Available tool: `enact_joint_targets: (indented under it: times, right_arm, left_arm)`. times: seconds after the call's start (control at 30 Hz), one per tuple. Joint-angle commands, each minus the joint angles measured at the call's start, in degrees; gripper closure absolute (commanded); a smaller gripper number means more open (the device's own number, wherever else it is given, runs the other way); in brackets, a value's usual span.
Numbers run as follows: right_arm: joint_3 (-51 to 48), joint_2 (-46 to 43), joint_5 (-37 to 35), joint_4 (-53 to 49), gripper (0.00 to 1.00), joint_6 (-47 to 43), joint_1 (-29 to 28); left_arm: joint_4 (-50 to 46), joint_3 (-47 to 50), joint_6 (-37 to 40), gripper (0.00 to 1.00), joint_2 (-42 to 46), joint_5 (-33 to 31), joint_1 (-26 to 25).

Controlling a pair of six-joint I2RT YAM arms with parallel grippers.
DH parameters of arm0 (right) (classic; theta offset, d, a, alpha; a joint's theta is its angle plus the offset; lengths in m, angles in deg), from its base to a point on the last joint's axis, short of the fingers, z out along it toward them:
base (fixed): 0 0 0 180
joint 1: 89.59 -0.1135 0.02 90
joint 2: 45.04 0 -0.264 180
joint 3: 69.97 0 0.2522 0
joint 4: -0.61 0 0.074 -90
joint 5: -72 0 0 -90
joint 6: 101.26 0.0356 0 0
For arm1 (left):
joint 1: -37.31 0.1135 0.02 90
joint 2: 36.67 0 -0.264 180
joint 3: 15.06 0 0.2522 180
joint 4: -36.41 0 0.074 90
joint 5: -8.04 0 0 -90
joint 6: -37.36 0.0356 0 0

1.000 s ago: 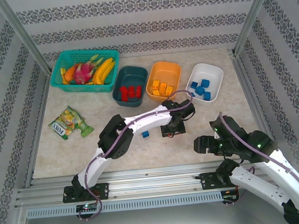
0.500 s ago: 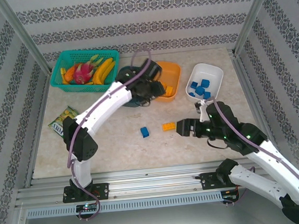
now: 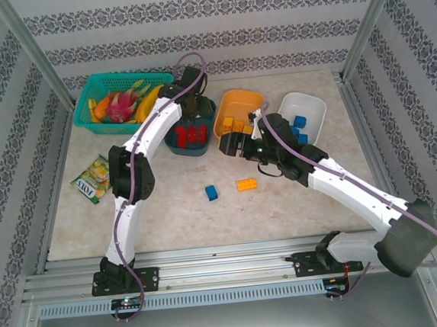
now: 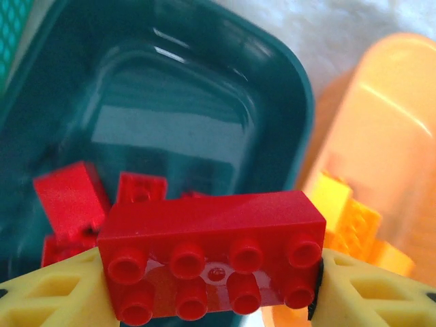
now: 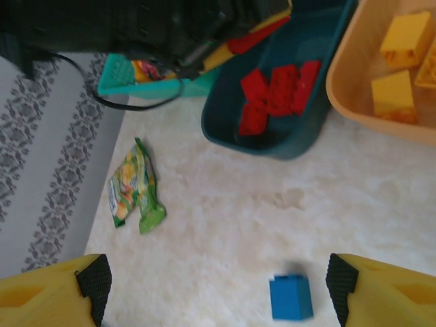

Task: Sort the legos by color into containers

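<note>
The left gripper (image 4: 211,293) is clamped on a red brick (image 4: 211,259), one yellow finger (image 4: 54,296) at each end, studs facing the wrist camera. Directly beneath the jaws lies the teal tub (image 4: 286,88), with other red bricks (image 4: 71,197) piled under one end of the held one. The other end hangs close to the rim nearest the orange tub (image 4: 388,129) and its yellow bricks (image 4: 347,211). Let go from here, the brick could clip that rim or bounce off the pile, then hop into the orange tub or onto the table.

The right gripper (image 5: 214,283) is wide open and holds nothing. A blue brick (image 5: 291,298) sits on the table well below its fingers and off to one side. A straight descent could set that finger on the brick or shove it sideways instead of straddling it, so the jaws look to need centring first. An orange brick (image 3: 245,184) lies just beside the blue one and could get knocked during the close.

Beyond the right jaws, the left arm (image 5: 136,27) reaches across over the teal tub. Both arms work near each other, so a careless lift or withdrawal risks contact. The white tub (image 3: 314,103) stands behind the right arm.
</note>
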Motion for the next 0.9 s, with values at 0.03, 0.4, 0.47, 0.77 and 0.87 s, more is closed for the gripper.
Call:
enact_joint_targets:
  times: [0.03, 0.4, 0.47, 0.77, 0.87]
  right_arm:
    - [2.8, 2.4, 1.1, 6.3, 0.15, 3.3, 1.3]
    - [2.5, 4.9, 1.9, 7.2, 0.15, 5.9, 3.4]
    - [2.7, 5.1, 2.2, 6.0, 0.15, 5.6, 3.5]
    - [1.4, 4.6, -0.1, 4.2, 0.16, 4.1, 3.8]
    - [1.4, 4.2, -0.9, 4.4, 0.15, 3.4, 4.4]
  left_arm:
    - [4.7, -4.7, 6.0, 0.48, -5.8, -2.4, 1.9]
    - [7.4, -10.0, 7.2, 0.44, -14.1, -0.4, 3.2]
    - [6.7, -10.0, 6.8, 0.38, -14.4, -0.3, 3.2]
    - [4.2, -10.3, 5.6, 0.23, -10.4, -0.5, 3.2]
    - [3.6, -11.1, 5.0, 0.18, -8.4, 0.2, 3.1]
